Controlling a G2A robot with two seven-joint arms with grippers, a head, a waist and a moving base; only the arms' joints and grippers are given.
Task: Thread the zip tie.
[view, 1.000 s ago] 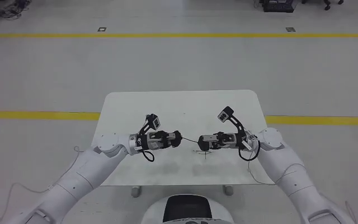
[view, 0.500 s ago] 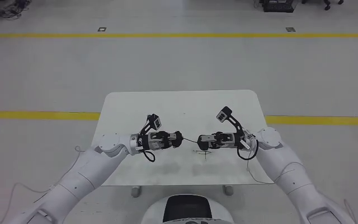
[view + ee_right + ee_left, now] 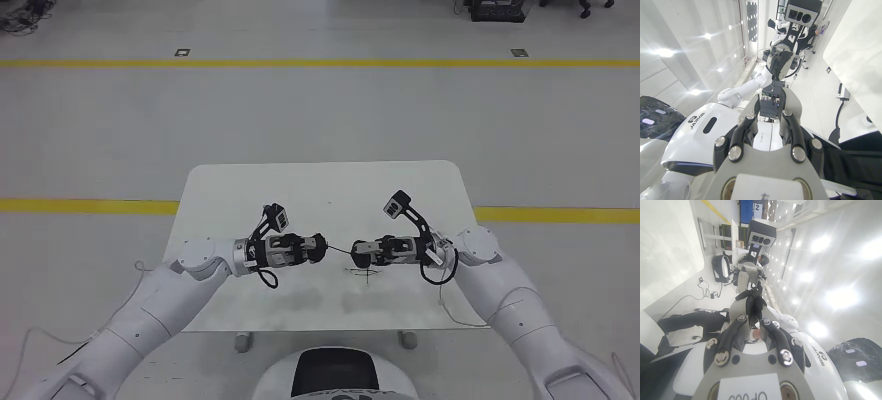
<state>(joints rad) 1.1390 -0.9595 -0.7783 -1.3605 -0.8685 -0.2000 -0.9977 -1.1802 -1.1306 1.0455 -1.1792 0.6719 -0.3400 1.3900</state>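
A thin black zip tie (image 3: 338,249) hangs in the air above the white table (image 3: 300,190), stretched between the two grippers. My left gripper (image 3: 318,246) is shut on one end of it; in the left wrist view the black strap (image 3: 750,294) sticks out past the closed left gripper (image 3: 753,306). My right gripper (image 3: 358,251) faces it from the other side, at the strap's far end. In the right wrist view the right gripper (image 3: 770,96) stands open, with a clear gap and the strap's dark end seen between its fingers. The left gripper (image 3: 777,70) shows beyond it.
Both arms hover over the table's near half. The table's front edge (image 3: 320,330) lies just below them. A yellow floor line (image 3: 90,206) runs behind the table.
My right gripper has edged slightly toward the left gripper. The left arm has stayed in place with the zip tie.
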